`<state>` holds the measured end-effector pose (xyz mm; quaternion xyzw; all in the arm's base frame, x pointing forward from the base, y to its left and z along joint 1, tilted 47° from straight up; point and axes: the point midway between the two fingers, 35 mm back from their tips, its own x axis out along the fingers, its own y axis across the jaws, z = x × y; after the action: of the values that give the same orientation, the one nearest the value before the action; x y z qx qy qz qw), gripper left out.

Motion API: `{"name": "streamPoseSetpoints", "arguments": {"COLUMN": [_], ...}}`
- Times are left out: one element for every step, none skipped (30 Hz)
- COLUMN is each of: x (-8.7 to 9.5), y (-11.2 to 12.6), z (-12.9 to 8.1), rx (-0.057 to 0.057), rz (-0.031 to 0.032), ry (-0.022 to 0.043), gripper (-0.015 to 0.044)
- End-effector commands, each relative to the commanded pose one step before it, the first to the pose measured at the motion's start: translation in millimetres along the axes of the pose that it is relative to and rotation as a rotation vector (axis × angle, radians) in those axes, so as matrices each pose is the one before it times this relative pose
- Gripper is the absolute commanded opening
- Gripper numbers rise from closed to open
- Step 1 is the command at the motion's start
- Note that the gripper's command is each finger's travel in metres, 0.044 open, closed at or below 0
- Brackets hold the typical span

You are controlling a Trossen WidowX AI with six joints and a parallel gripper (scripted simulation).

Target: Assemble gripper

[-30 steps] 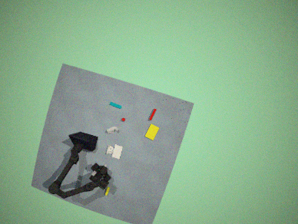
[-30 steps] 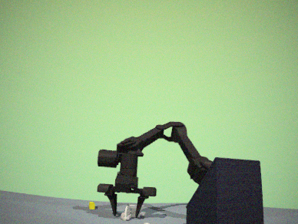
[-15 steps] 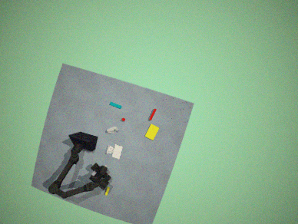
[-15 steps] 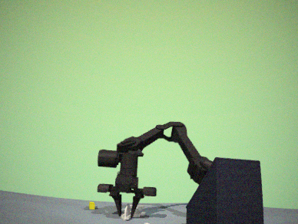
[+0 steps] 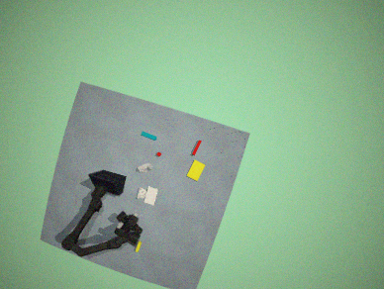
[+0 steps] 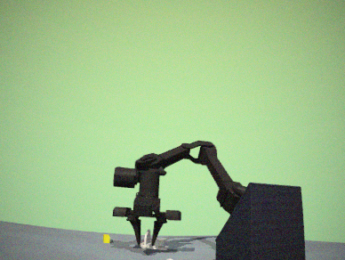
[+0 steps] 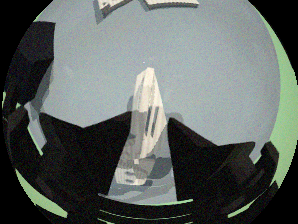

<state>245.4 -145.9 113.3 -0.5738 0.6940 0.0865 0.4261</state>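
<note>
My gripper (image 5: 128, 227) (image 6: 147, 245) (image 7: 150, 119) points down at the table, its fingers closed in on both sides of a white jaw (image 6: 148, 238) (image 7: 148, 107). The jaw is long and pale with dark slots, and stands between the fingertips; the arm mostly hides it in the top view. A second white piece, apparently the other jaw (image 5: 144, 168), lies farther up the table. A small knobbly white piece, apparently the gripper base (image 5: 142, 193), lies beside a flat white rectangle, apparently the housing plate (image 5: 151, 195). Both are cut off at the wrist view's top edge. Pins cannot be made out.
A small yellow block (image 5: 139, 246) (image 6: 107, 239) lies close beside the gripper. A yellow plate (image 5: 196, 170), a red bar (image 5: 197, 147), a small red piece (image 5: 158, 154) and a teal bar (image 5: 148, 136) lie farther off. The dark arm base (image 5: 110, 182) (image 6: 267, 218) stands on the table.
</note>
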Motion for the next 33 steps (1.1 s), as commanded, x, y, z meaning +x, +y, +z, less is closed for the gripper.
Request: {"name": "streamPoseSetpoints", "arguments": {"x": [-13.38,-3.13,-3.13,-3.14,-3.15,-3.16,-3.16,-3.17,-3.17,-3.17,-3.18,-3.18,-3.18,-3.17,-2.57,-1.54,-0.51,0.00,0.00,0.00,-0.01,-0.03,-0.04,-0.05,-0.05,-0.05,-0.05,-0.05,-0.05,-0.04,-0.04,-0.04,-0.04], "y": [-2.30,-0.01,0.02,0.04,0.07,0.10,0.12,0.15,0.17,0.19,0.21,0.24,0.26,0.28,0.24,0.15,0.05,0.00,0.00,0.00,-0.08,-0.23,-0.35,-0.35,-0.26,-0.18,-0.10,-0.01,0.07,0.15,0.24,0.32,0.41], "z": [-0.07,0.13,0.09,0.05,0.01,-0.03,-0.07,-0.11,-0.15,-0.19,-0.24,-0.28,-0.32,-0.37,-0.33,-0.21,-0.07,0.00,0.00,0.00,0.52,1.57,2.63,3.17,3.19,3.20,3.21,3.21,3.22,3.22,3.22,3.22,3.21], "rx": [0.0057,-0.0001,-0.0001,-0.0002,-0.0002,-0.0002,-0.0002,-0.0002,-0.0002,-0.0002,-0.0002,-0.0002,-0.0002,-0.0002,-0.0002,-0.0001,0.0000,0.0000,0.0000,0.0000,0.0024,0.0072,0.0119,0.0143,0.0143,0.0143,0.0143,0.0143,0.0143,0.0143,0.0143,0.0143,0.0143], "rz": [-0.00368,0.00022,0.00017,0.00013,0.00008,0.00003,-0.00002,-0.00007,-0.00012,-0.00018,-0.00024,-0.00029,-0.00035,-0.00041,-0.00038,-0.00025,-0.00009,0.00000,0.00000,0.00000,0.00006,0.00019,0.00032,0.00041,0.00043,0.00045,0.00047,0.00049,0.00050,0.00051,0.00052,0.00053,0.00054], "ry": [-0.00016,-0.00035,-0.00027,-0.00019,-0.00012,-0.00004,0.00004,0.00011,0.00019,0.00026,0.00033,0.00040,0.00047,0.00054,0.00048,0.00031,0.00011,0.00000,0.00000,0.00000,-0.00026,-0.00078,-0.00127,-0.00149,-0.00143,-0.00138,-0.00133,-0.00128,-0.00122,-0.00117,-0.00112,-0.00107,-0.00101], "gripper": [0.0134,0.0134,0.0134,0.0134,0.0134,0.0134,0.0134,0.0134,0.0134,0.0134,0.0134,0.0134,0.0134,0.0134,0.0134,0.0134,0.0134,0.0134,0.0134,0.0134,0.0134,0.0134,0.0134,0.0134,0.0134,0.0134,0.0134,0.0134,0.0134,0.0134,0.0134,0.0134,0.0134]}}
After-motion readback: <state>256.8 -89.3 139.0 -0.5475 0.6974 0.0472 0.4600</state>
